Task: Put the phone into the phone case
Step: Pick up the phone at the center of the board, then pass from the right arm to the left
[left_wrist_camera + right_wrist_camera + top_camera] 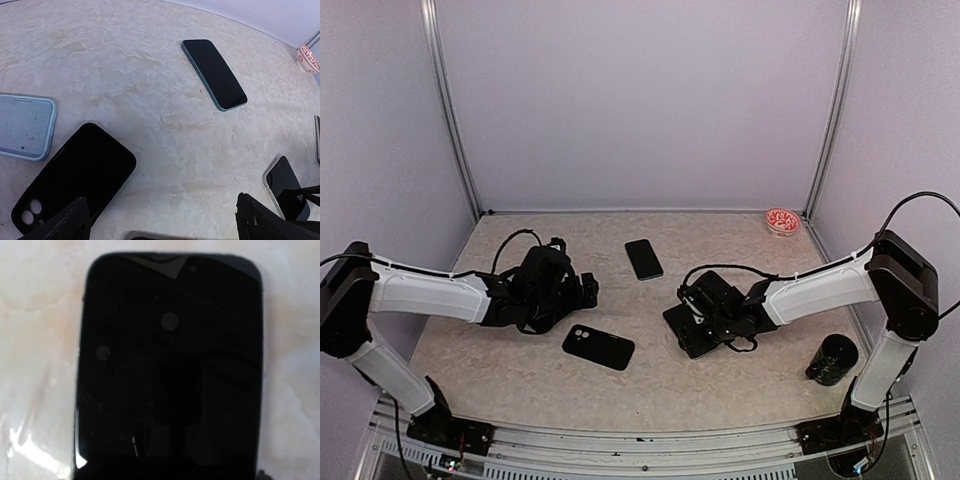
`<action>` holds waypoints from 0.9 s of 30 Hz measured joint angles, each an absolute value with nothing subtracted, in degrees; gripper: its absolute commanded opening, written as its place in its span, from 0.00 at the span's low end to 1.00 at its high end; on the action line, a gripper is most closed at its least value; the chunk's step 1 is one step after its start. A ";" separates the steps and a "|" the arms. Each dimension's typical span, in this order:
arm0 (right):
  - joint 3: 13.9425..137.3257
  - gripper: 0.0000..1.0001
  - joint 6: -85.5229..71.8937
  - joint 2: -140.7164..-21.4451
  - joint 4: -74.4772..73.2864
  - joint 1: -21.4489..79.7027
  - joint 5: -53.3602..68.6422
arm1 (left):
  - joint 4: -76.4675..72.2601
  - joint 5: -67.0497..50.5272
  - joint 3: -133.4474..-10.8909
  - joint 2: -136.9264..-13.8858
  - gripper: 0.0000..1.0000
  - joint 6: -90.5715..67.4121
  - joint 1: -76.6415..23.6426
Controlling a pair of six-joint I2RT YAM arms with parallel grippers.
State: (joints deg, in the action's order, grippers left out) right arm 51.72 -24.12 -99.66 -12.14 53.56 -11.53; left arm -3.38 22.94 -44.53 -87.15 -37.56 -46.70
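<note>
Two claws, two different jobs. Left claw (pixel 588 291) spread as wide as can be, nothing between its fingers, hovering low over the pale marbled desk (pixel 520 390). Probably parked there to be ready to steady a case.

Right claw (pixel 695 318) set low, directly over a glossy black flat phone (pixel 170 365) lying screen-up just beneath it. Fingers barely in its own camera's view and lost in the dark mass from above, but stopped well apart; cannot tell whether gripping. Judged aim: taking this phone by its long edges, hence the square, top-down approach.

Counted:
- **Two phones:** the black one under the right claw, not in any case, plus a dark flat phone with a teal rim (pixel 214 74) ahead of both claws, toward the back wall.
- **Three cases:** two matte black cases with camera cut-outs (pixel 75 175), one beneath the left claw, the other close beside it on its near side. Also a pale blue-grey case with rounded corners (pixel 25 125), just beyond the first black one, away from the right claw, seen only by the left wrist camera.
- **One small red-and-white round dish** (pixel 782 221), well apart from the right claw, in the back corner.
- **One black cylinder** (pixel 833 360), well apart from the right claw, toward that arm's base.
</note>
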 measured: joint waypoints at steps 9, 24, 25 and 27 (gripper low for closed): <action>51.18 0.48 -21.58 -99.02 -11.68 53.67 -12.64 | -3.51 19.51 -44.53 -87.44 0.99 -38.81 -45.71; 46.98 0.49 -14.35 -93.03 -6.50 53.67 -12.78 | -6.31 8.36 -48.14 -92.90 0.99 -38.06 -45.69; 46.52 0.49 -13.91 -92.49 -5.82 53.67 -12.51 | -6.96 6.98 -48.23 -93.14 0.99 -37.74 -45.69; 45.76 0.49 -13.19 -91.35 -4.64 53.67 -12.23 | -8.34 4.08 -48.25 -93.27 0.99 -36.97 -45.69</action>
